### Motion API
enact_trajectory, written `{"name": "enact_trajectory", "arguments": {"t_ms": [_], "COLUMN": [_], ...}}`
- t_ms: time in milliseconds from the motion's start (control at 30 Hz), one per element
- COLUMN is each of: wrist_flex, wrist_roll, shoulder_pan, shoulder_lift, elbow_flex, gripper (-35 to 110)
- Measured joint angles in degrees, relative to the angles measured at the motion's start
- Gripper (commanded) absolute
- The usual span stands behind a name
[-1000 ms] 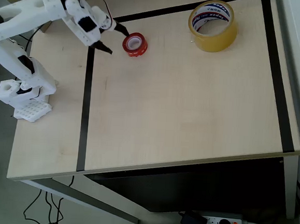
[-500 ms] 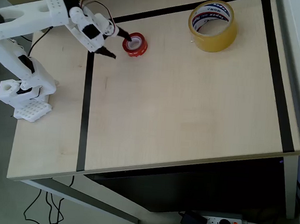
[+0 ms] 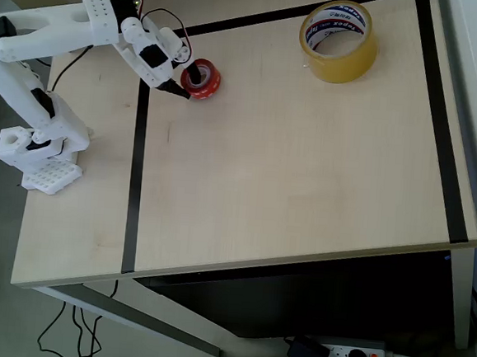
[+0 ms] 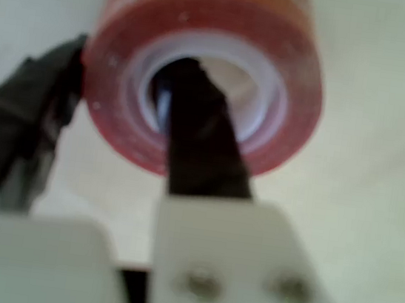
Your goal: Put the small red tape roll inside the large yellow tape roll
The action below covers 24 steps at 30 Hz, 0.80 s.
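- I've got the white arm (image 3: 64, 28) reaching from its base (image 3: 38, 150) at the left side of the counter (image 3: 303, 200), the upper link running up and then across towards the small red tape roll (image 3: 202, 79).
- The wrist is bent down, so the pincer (image 3: 187, 84) meets the red roll from the roll's left side in the overhead view.
- In the wrist view one dark finger (image 4: 194, 132) is pushed down into the hole of the small red tape roll (image 4: 206, 70), against the pale inner core.
- The other dark finger (image 4: 30, 125) sits outside the roll, at its left wall in that view, so the wall lies between the two.
- The pincer straddles the wall, and though the wrist picture is blurred, the fingers are pressing on it.
- The red roll is tipped towards the pincer, just right of the black tape line (image 3: 136, 179) that runs down the counter.
- The large yellow tape roll (image 3: 339, 40) is well apart from the red roll, off to its right and a little further back, lying flat with its printed white core showing.
- A second black line (image 3: 276, 16) passes behind the red roll.
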Motion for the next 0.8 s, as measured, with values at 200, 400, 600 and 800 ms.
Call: {"name": "enact_trajectory", "arguments": {"t_ms": [200,400,600,800], "wrist_flex": [7.1,8.6,8.8,8.0], "wrist_roll": [0.3,0.3,0.3,0.3], "shoulder_pan": [4.4,5.8,5.4,5.0], "shoulder_lift": [0.0,-2.2,-12.2,-19.9], "elbow_flex": [-17.5,-35.5,-48.8,-57.0], "gripper": [0,0,0,0]}}
